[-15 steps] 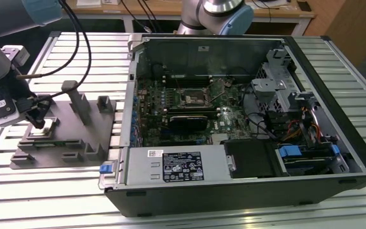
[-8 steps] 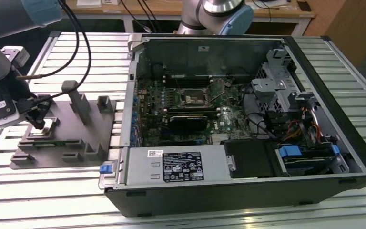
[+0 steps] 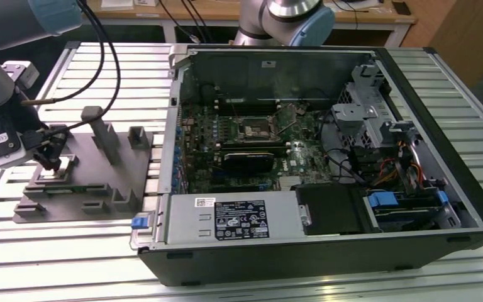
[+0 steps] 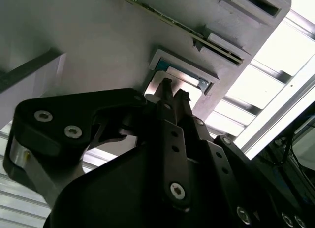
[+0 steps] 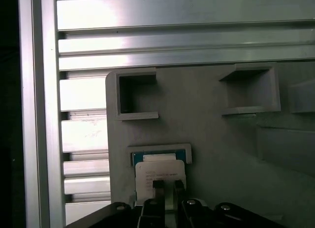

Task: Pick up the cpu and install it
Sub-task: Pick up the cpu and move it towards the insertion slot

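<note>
Cpu [image 5: 160, 171] [image 4: 183, 78] lies flat in shallow pocket of grey fixture [image 3: 99, 182], on exterior view's left, well apart from open computer case [image 3: 309, 157]. My gripper [image 5: 166, 184] [image 4: 174, 89] hangs right over it, fingers [image 5: 158, 188] clenched close together, tips at its silver top. Can't tell if touching.

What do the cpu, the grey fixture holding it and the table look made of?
The cpu: pale silvery top with a dull sheen, likely metal. The fixture: matte grey with no glare, probably plastic. The table: ribbed slats with bright glare, apparently bare aluminium.
</note>
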`<state>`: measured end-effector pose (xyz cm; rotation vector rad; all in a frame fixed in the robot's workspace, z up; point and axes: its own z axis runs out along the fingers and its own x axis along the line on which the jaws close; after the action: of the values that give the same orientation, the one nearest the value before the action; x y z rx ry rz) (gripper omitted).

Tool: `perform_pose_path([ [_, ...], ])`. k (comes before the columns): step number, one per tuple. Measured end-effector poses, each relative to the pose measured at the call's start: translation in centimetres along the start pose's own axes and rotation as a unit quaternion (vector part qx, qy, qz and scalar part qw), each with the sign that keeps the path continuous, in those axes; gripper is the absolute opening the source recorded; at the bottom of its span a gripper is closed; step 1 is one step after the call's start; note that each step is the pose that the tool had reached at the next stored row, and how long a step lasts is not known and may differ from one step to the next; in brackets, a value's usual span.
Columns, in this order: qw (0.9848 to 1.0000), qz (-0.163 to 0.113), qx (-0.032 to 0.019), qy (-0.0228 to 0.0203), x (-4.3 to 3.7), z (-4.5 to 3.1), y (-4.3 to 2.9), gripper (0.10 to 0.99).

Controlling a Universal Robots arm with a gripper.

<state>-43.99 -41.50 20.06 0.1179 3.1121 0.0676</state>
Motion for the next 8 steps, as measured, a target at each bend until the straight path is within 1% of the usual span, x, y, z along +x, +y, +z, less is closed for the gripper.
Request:
perform_pose_path([
  [2,1.0,0.0,0.0,0.0,0.0,0.0,0.0,0.29],
  [3,1.0,0.0,0.0,0.0,0.0,0.01,0.0,0.29],
  [4,1.0,0.0,0.0,0.0,0.0,0.01,0.0,0.349],
  [5,1.0,0.0,0.0,0.0,0.0,0.02,0.0,0.349],
  [7,1.0,0.0,0.0,0.0,0.0,0.02,0.0,0.467],
  [8,1.0,0.0,0.0,0.0,0.0,0.02,0.0,0.467],
])
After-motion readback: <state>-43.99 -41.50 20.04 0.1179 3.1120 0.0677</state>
